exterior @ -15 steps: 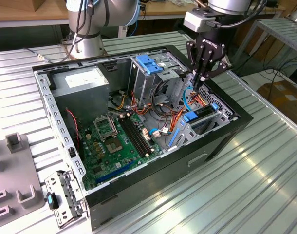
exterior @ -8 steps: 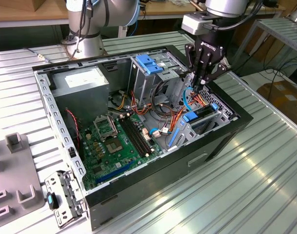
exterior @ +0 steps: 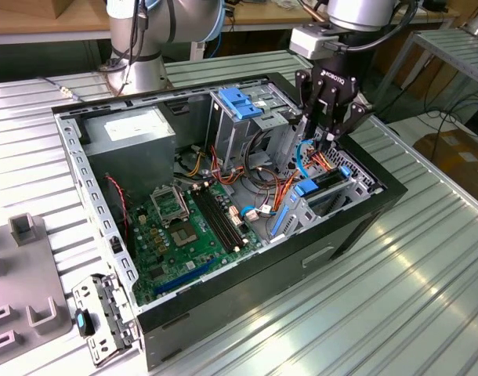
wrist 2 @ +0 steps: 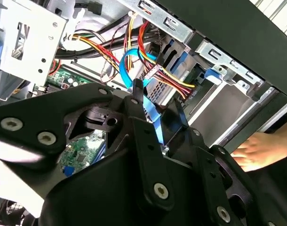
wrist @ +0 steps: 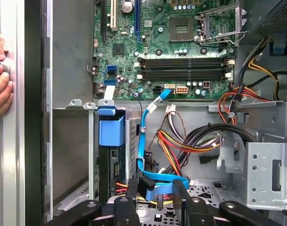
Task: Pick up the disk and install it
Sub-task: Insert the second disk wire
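Black two-fingered end effector (exterior: pixel 331 135) lowered into open black computer case (exterior: pixel 364 227), fingers (wrist: pixel 132 189) slightly apart around thin blue data cable (wrist: pixel 144 136), connector end between them; firm grip not confirmable. Dark rectangular disk in bright blue plastic carrier (exterior: pixel 324 182) seated on edge in grey metal bay just beside end effector. Green motherboard (exterior: pixel 188 227) beyond. A person's hand (wrist 2: pixel 254 149) at case exterior, on ribbed metal desk (exterior: pixel 427 298).

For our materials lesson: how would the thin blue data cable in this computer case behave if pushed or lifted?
Probably floppy: the blue data cable curves loosely from the motherboard towards the gripper, so it would bend, not slide stiffly. Likely light, being thin and flat, though it might snag the coloured wires beside it.
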### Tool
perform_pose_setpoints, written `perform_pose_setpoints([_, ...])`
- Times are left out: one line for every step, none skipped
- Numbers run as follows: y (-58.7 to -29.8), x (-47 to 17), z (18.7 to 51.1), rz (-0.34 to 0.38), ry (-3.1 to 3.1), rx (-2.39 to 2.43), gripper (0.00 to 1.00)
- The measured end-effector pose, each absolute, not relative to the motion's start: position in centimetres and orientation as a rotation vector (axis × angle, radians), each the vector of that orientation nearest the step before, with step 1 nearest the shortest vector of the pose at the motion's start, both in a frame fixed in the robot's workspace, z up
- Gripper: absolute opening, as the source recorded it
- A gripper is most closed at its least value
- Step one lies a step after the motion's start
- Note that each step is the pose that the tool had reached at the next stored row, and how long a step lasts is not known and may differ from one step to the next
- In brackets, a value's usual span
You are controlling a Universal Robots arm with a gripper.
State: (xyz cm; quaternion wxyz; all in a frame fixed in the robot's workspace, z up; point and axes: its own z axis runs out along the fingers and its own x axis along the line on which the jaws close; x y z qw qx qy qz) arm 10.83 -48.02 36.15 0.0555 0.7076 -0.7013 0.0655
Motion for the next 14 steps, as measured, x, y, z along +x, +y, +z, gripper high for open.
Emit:
perform_pose_setpoints([-47.98, 10.84, 36.08, 0.201, -2.128, 2.147, 0.43])
perform_pose_setpoints([-47.92, 10.85, 35.99, 0.203, -2.126, 2.146, 0.43])
perform_pose_setpoints([-47.89, 10.86, 35.93, 0.205, -2.125, 2.145, 0.41])
perform_pose_setpoints([-47.83, 10.87, 35.83, 0.207, -2.124, 2.143, 0.35])
perform_pose_setpoints([-47.79, 10.87, 35.78, 0.209, -2.123, 2.143, 0.35])
perform_pose_setpoints([-47.78, 10.88, 35.76, 0.21, -2.123, 2.142, 0.28])
perform_pose_setpoints([-47.77, 10.88, 35.76, 0.21, -2.123, 2.142, 0.28])
perform_pose_setpoints([-47.76, 10.88, 35.76, 0.21, -2.123, 2.142, 0.22])
perform_pose_setpoints([-47.76, 10.88, 35.76, 0.21, -2.123, 2.142, 0.22])
perform_pose_setpoints([-47.76, 10.88, 35.76, 0.21, -2.123, 2.142, 0.22])
perform_pose_setpoints([-47.76, 10.88, 35.75, 0.21, -2.123, 2.142, 0.22])
perform_pose_setpoints([-47.76, 10.88, 35.76, 0.21, -2.123, 2.142, 0.22])
perform_pose_setpoints([-47.76, 10.88, 35.75, 0.21, -2.123, 2.142, 0.22])
perform_pose_setpoints([-47.76, 10.88, 35.75, 0.21, -2.123, 2.142, 0.22])
